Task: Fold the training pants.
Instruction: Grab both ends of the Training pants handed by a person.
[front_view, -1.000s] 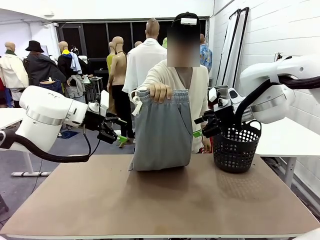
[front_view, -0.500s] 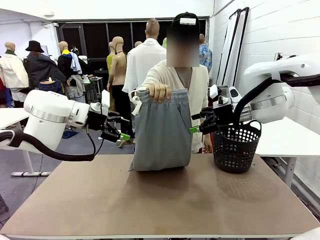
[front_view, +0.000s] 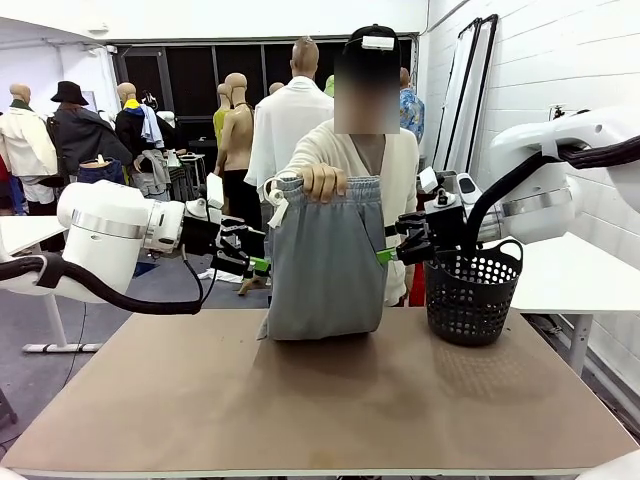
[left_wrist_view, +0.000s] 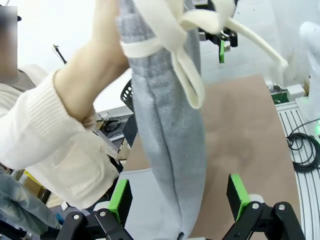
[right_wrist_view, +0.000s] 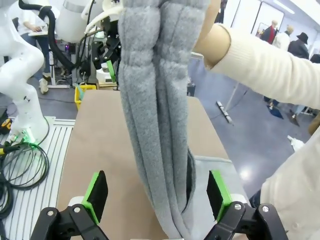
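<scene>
Brown bench, black basket at its far right; pants hang over the far middle, long axis vertical, waistband pinched in a person's hand, lower end resting on the bench. Left tool, jaws apart and empty, sits just beside the pants' left edge; right tool, jaws apart and empty, just beside the right edge, both aimed inward at mid-height. Each arm looks about equally near, so the coming grasp likely turns on each tool closing edge-on over its own side of the hanging cloth.
</scene>
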